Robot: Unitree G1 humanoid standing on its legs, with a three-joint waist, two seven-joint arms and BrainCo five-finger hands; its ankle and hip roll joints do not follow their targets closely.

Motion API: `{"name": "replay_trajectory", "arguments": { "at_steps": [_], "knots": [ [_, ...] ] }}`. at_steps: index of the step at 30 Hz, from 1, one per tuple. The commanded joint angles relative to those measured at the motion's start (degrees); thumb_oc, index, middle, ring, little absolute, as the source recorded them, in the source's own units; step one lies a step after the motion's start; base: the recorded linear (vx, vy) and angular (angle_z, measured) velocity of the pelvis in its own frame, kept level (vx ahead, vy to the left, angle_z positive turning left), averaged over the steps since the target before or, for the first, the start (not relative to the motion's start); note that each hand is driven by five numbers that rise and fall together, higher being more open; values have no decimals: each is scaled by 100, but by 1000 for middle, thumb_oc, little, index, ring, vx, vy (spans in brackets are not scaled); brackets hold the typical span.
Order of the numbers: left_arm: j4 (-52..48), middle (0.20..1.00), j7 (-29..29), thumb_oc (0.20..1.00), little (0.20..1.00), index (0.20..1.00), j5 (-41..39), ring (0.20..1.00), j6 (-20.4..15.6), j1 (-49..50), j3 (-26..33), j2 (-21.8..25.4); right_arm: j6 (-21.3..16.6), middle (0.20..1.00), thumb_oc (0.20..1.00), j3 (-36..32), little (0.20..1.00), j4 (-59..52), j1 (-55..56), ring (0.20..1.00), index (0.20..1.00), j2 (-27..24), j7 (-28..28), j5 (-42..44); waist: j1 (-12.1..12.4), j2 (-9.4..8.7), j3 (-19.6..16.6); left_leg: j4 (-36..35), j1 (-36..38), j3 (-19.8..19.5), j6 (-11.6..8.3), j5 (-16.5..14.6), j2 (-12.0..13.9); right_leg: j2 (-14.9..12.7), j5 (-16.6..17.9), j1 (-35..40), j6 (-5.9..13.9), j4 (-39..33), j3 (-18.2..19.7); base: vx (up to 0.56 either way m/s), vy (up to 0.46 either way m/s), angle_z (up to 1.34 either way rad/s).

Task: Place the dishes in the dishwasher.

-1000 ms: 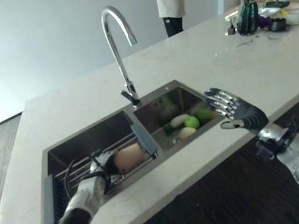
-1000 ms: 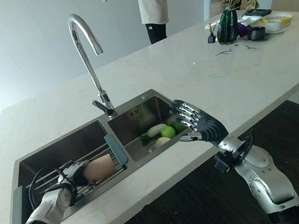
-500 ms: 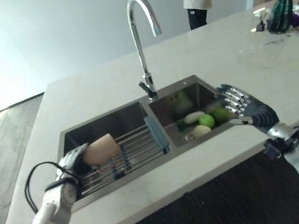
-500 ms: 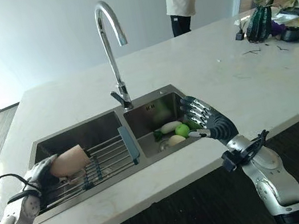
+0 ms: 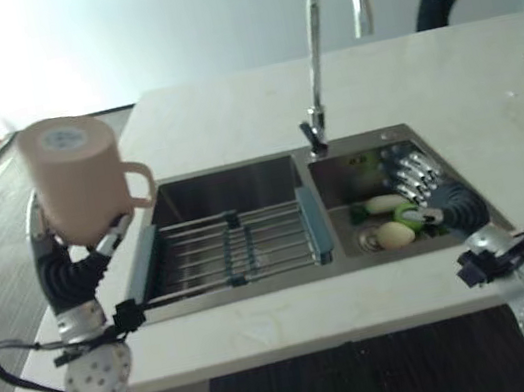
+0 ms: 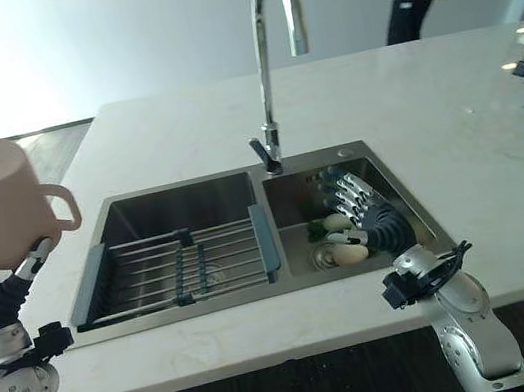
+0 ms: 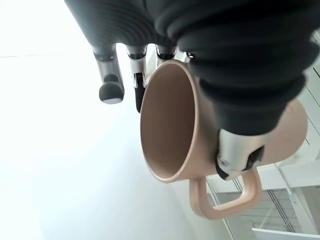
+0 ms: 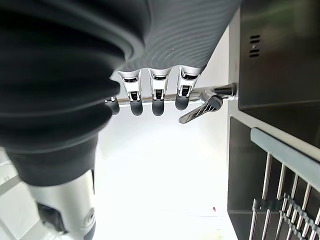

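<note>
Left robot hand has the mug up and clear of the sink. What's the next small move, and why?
Probably carry the mug further away from the sink and look for the dishwasher. The left robot hand holds it inverted, beyond the counter's end; no dishwasher is in view. Keep the open right robot hand idle.

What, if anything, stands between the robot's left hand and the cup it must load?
Nothing visible does. The left robot hand already grips the pink cup, bottom up, above the counter's left end. No dishwasher shows.
</note>
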Motion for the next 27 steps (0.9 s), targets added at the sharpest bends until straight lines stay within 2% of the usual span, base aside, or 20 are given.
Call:
{"name": "replay_trajectory", "arguments": {
  "at_steps": [1,5,6,7,9,11,12,13,14,15,16,18,19,21,23,24,25,26,27],
  "knots": [
    [-181,200,-185,200,200,200,-988,200,-648,-560,-15,650,-672,1000,1000,-322,1000,-623,-224,1000,1000,44,-151,-53,-73,-38,200,-15,-150,-295,-206,2,208,-132,-667,322,54,32,-89,-112,-119,68],
    [-191,200,-369,200,200,200,-1357,200,-815,-737,-211,773,-1003,1000,1000,-445,1000,-618,-355,1000,1000,-289,-393,158,-97,-83,375,160,-319,247,-275,177,292,-220,-629,305,45,32,-499,-232,-5,74],
    [-147,200,-359,200,200,200,-1466,200,-871,-825,-254,809,-1092,1000,1000,-488,1000,-540,-451,1000,1000,-396,-408,239,-132,-128,406,497,-338,394,-249,98,300,-269,-573,265,8,32,-581,-397,160,81],
    [-83,200,-357,200,200,200,-1607,200,-982,-978,-341,825,-1264,1000,1000,-565,1000,-395,-561,1000,1000,-515,-466,323,-188,-201,478,1321,-377,515,-199,-60,324,-356,-481,208,-52,71,-715,-395,201,87],
    [-69,200,-470,200,200,200,-1818,200,-1066,-1126,-395,792,-1435,1000,1000,-635,1000,-241,-659,1000,1000,-500,-498,252,-271,-225,532,1784,-295,662,-118,-213,372,-448,-365,102,-96,168,-894,-381,289,94],
    [-66,200,-609,200,200,200,-1844,200,-1137,-1229,-444,734,-1569,1000,1000,-658,1000,-223,-664,1000,1000,-385,-500,46,-353,-150,549,1634,60,908,-124,-356,449,-551,-369,18,-84,405,-1222,-325,468,162],
    [-39,200,-745,200,200,200,-1933,200,-1138,-1255,-445,729,-1602,1000,1000,-690,1000,-229,-647,1000,1000,-344,-530,26,-392,-126,532,1163,303,1158,-85,-522,374,-705,-261,-61,47,486,-1421,-261,664,202],
    [-68,200,-968,200,200,200,-2122,200,-1096,-1229,-419,738,-1609,1000,1000,-723,1000,-226,-674,1000,1000,-236,-613,12,-331,-97,533,705,500,1183,-30,-667,209,-987,-6,-225,342,569,-1571,-224,747,171],
    [-110,200,-1065,200,200,200,-2140,200,-1096,-1184,-377,740,-1633,1000,1000,-712,1000,-210,-724,1000,1000,-144,-655,-119,-248,-87,551,583,525,1047,-4,-732,63,-1171,152,-303,511,596,-1629,-140,625,158],
    [-147,200,-1112,200,200,200,-2178,200,-1058,-1157,-349,737,-1629,1000,1000,-705,1000,-216,-754,1000,1000,-86,-669,-176,-189,-88,560,545,522,969,4,-776,-23,-1297,274,-326,592,597,-1679,-64,511,140],
    [-215,200,-1188,200,200,200,-2267,200,-933,-1137,-312,732,-1587,1000,1000,-685,1000,-272,-777,1000,1000,21,-686,-227,-74,-107,577,572,468,830,38,-900,-204,-1550,507,-336,703,574,-1766,-43,507,120],
    [-325,200,-1199,200,200,200,-2211,200,-755,-1202,-310,741,-1488,1000,1000,-570,1000,-387,-825,1000,1000,246,-718,-424,106,-154,627,680,331,579,173,-1153,-543,-1940,795,-374,799,676,-1845,-57,608,88],
    [-368,200,-1170,200,200,200,-2184,200,-637,-1294,-363,742,-1444,1000,1000,-440,1000,-447,-839,1000,1000,338,-810,-630,148,-145,640,616,304,368,249,-1173,-723,-2010,821,-409,810,734,-1713,-46,542,73],
    [-376,200,-1215,200,200,200,-2209,200,-534,-1392,-449,742,-1407,1000,1000,-373,1000,-462,-839,1000,1000,346,-937,-681,58,-115,627,541,283,79,351,-1154,-837,-1837,663,-482,768,803,-1227,12,354,91],
    [-356,200,-1289,200,200,200,-2244,200,-461,-1483,-552,747,-1384,1000,1000,-400,1000,-493,-760,1000,1000,288,-998,-637,-108,-122,598,580,161,-277,476,-1079,-925,-1522,402,-610,644,1073,-409,63,241,110],
    [-330,200,-1298,200,200,200,-2203,200,-460,-1515,-651,758,-1426,1000,1000,-478,1000,-486,-659,1000,1000,186,-980,-490,-246,-82,606,629,77,-541,580,-983,-917,-990,-116,-593,509,1434,271,45,217,116],
    [-314,200,-1389,200,200,200,-2236,200,-463,-1534,-724,731,-1479,1000,1000,-564,1000,-501,-551,1000,1000,101,-1017,-401,-316,-74,601,673,-23,-757,638,-886,-928,-624,-429,-600,411,1702,714,41,205,163],
    [-313,200,-1412,200,200,200,-2222,200,-464,-1545,-809,701,-1505,1000,1000,-641,1000,-522,-460,1000,1000,23,-1004,-268,-358,-89,572,678,-100,-959,694,-831,-972,-287,-630,-607,343,1939,999,-9,110,198],
    [-329,200,-1359,200,200,200,-2142,200,-478,-1548,-896,676,-1529,1000,1000,-687,1000,-541,-397,1000,1000,-43,-965,-116,-374,-107,538,655,-183,-1126,728,-757,-1011,26,-681,-670,273,2168,1221,-7,65,194]
  ]
}}
